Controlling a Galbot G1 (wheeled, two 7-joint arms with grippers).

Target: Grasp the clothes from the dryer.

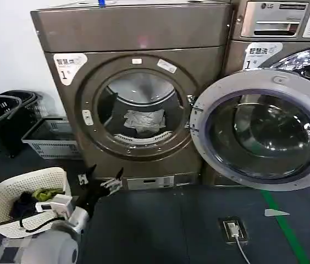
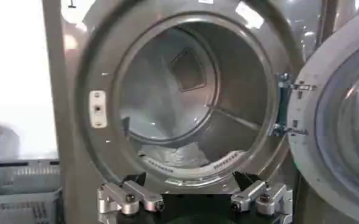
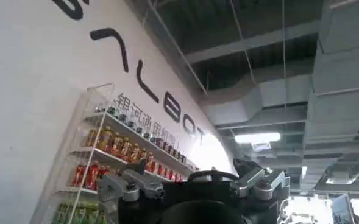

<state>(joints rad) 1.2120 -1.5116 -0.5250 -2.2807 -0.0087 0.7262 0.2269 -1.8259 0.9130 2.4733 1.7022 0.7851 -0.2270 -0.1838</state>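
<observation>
At the lower left of the head view, the left gripper (image 1: 101,182) hangs low before the dryer (image 1: 133,88), its fingers spread apart and holding nothing. Left of it sits a white basket (image 1: 4,206) with dark and yellow-green garments. Further back, at frame centre, the clothes (image 1: 143,120) lie on the drum floor inside the open porthole; the door (image 1: 262,129) swings out to the right. The right gripper (image 3: 194,182) points up at a ceiling, fingers apart, empty.
</observation>
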